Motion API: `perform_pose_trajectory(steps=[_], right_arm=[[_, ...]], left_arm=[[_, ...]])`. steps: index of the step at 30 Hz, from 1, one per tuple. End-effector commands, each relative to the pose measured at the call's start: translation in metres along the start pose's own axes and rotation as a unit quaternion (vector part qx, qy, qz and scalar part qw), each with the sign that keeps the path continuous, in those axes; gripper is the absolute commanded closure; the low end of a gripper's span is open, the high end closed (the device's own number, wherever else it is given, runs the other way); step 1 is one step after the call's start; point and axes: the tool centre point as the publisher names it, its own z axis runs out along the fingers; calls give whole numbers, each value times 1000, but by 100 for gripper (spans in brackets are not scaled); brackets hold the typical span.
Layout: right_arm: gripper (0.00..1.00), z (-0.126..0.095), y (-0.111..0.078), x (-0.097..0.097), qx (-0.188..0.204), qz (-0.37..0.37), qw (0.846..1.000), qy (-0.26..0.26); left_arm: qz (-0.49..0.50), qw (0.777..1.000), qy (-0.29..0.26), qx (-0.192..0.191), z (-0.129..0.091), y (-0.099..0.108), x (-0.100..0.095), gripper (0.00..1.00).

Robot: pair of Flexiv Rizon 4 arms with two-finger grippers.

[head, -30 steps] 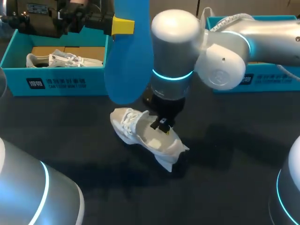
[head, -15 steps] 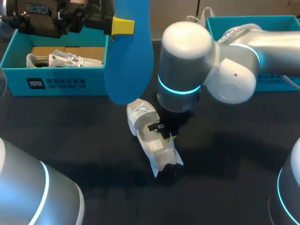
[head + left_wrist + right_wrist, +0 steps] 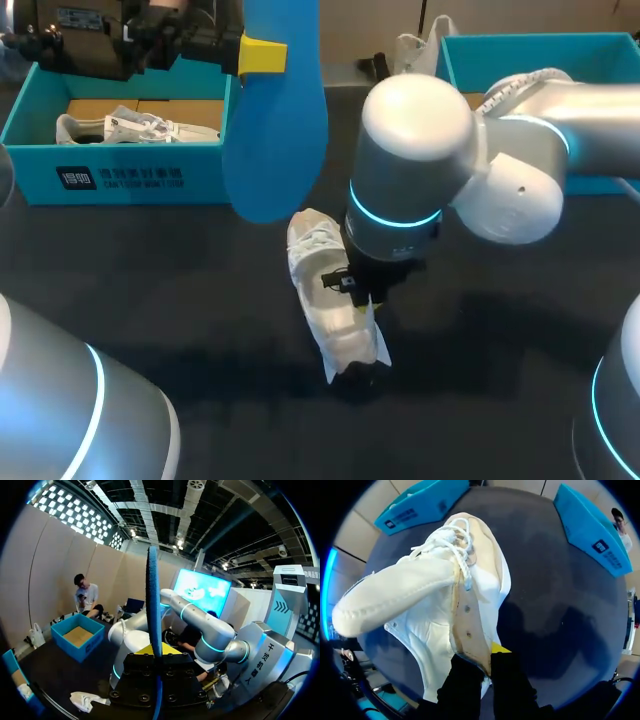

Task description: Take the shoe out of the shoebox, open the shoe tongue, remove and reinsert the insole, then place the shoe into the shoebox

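My left gripper (image 3: 250,55) is raised at the back left, shut on a blue insole (image 3: 275,130) that hangs down flat. In the left wrist view the insole (image 3: 153,595) stands edge-on between that gripper's (image 3: 153,652) fingers. A white shoe (image 3: 325,285) lies tilted over the dark table's middle, toe pointing away from me. My right gripper (image 3: 358,290) is shut on its side wall by the opening. From the right wrist, the shoe (image 3: 435,590) fills the picture, its eyelet panel pinched in the gripper (image 3: 487,660), with the tongue folded out to one side.
A teal shoebox (image 3: 120,178) at the back left holds a second white shoe (image 3: 135,127). Another teal shoebox (image 3: 540,45) stands at the back right, a white bag (image 3: 415,45) beside it. My right arm's big elbow (image 3: 420,170) looms over the shoe.
My right arm has shifted right and toward me, swinging the shoe so its toe now points away instead of left. The left arm and insole have kept still.
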Motion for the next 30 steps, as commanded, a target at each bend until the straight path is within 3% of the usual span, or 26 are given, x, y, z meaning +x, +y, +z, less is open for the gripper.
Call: perform_pose_trajectory(steps=[1,13,20,21,24,25,30], right_arm=[[100,7,-6,-6,-8,10,1000,11],[100,31,-4,-17,5,17,999,38],[100,32,-3,-18,10,19,999,36],[95,32,-3,-19,11,20,999,37],[47,33,-2,-20,12,20,999,38],[0,32,-1,-20,12,20,999,39],[0,13,-1,-21,17,14,999,27]], left_arm=[[0,1000,0,-1,2,-1,-1,100],[0,1000,0,-1,2,-1,-1,100],[0,1000,0,-1,2,-1,-1,100],[0,1000,0,-1,2,-1,-1,100],[0,1000,0,-1,2,-1,-1,100],[0,1000,0,-1,2,-1,-1,100],[0,1000,0,-1,2,-1,-1,100]])
